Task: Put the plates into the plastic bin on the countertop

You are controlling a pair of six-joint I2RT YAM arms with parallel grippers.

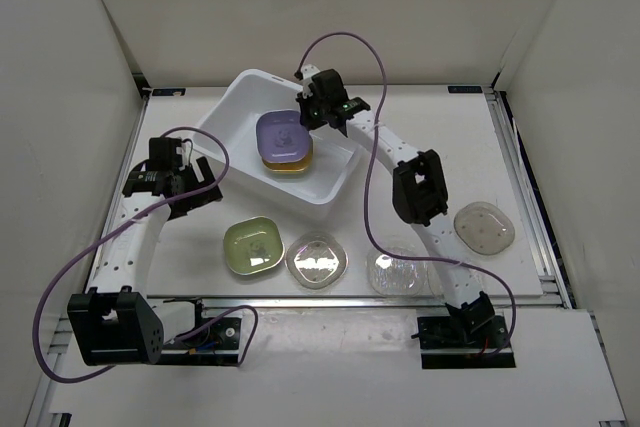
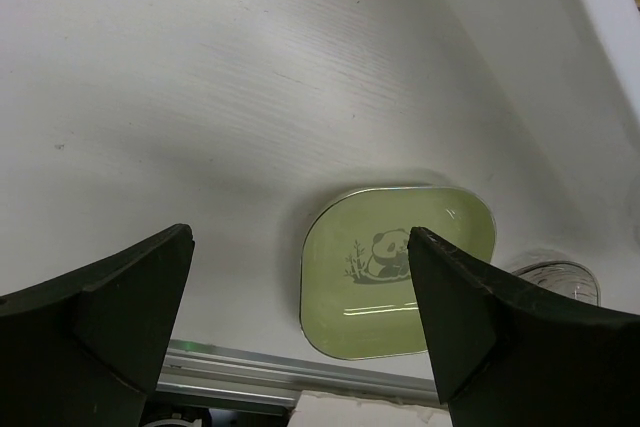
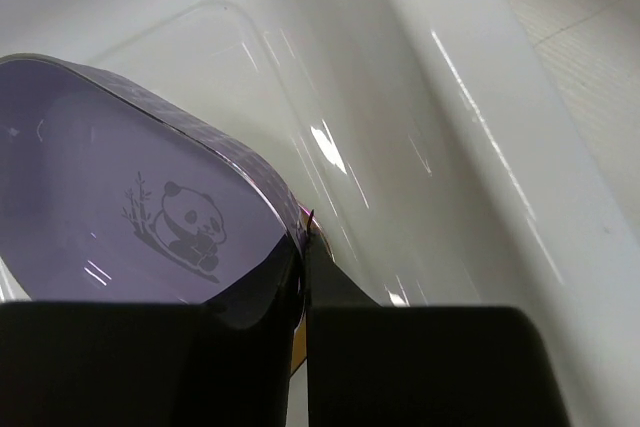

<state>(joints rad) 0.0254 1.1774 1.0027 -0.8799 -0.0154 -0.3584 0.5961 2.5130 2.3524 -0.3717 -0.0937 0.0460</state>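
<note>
Right gripper (image 3: 303,242) pinching the purple plate (image 1: 283,134) inside the plastic bin (image 1: 335,182); left gripper (image 2: 300,235) spread wide above the countertop (image 1: 450,137).

Nearest the arm bases, a green panda plate (image 1: 252,246), two clear glass plates (image 1: 317,260) (image 1: 395,270) and a pale beige plate (image 1: 484,227) lie in a loose row on the countertop. Just beyond the green one, beside the bin, the left gripper hangs with its fingers far apart, holding nothing. Farther back, the purple plate is held above a yellow plate (image 1: 290,165) in the bin, its rim caught between the right gripper's closed fingers.
</note>
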